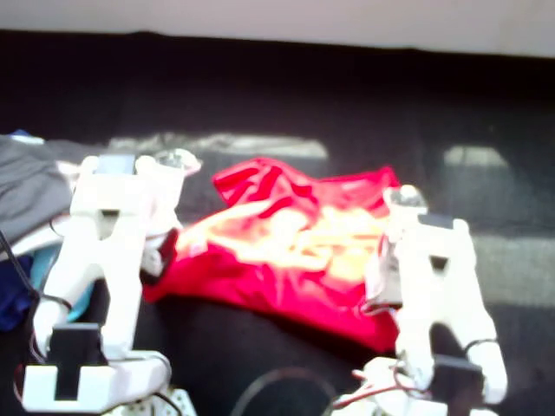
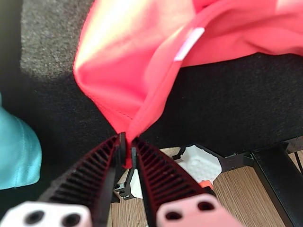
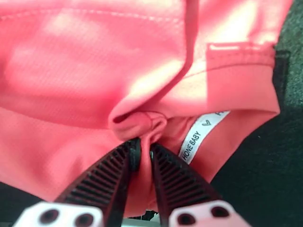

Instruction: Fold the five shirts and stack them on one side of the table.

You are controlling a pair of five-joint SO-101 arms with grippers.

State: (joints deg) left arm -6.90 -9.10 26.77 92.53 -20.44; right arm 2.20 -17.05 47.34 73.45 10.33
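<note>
A red shirt (image 1: 286, 251) lies crumpled across the middle of the dark table, between the two white arms. My left gripper (image 2: 127, 143) is shut on a pinched corner of the red shirt (image 2: 137, 61), which stretches away from the ribbed fingers (image 2: 102, 163). In the high view that left gripper (image 1: 165, 251) sits at the shirt's left edge. My right gripper (image 3: 141, 152) is shut on a bunched fold of the red shirt (image 3: 94, 71), beside a white label (image 3: 201, 135). In the high view the right gripper (image 1: 381, 264) is at the shirt's right side.
More clothes lie at the table's left: a grey garment (image 1: 30, 186), a teal one (image 2: 16, 151) and a dark blue piece (image 1: 13, 295). Dark table surface (image 1: 347, 113) stretches behind the shirt. A wooden floor and the table's edge (image 2: 246, 189) show under the left gripper.
</note>
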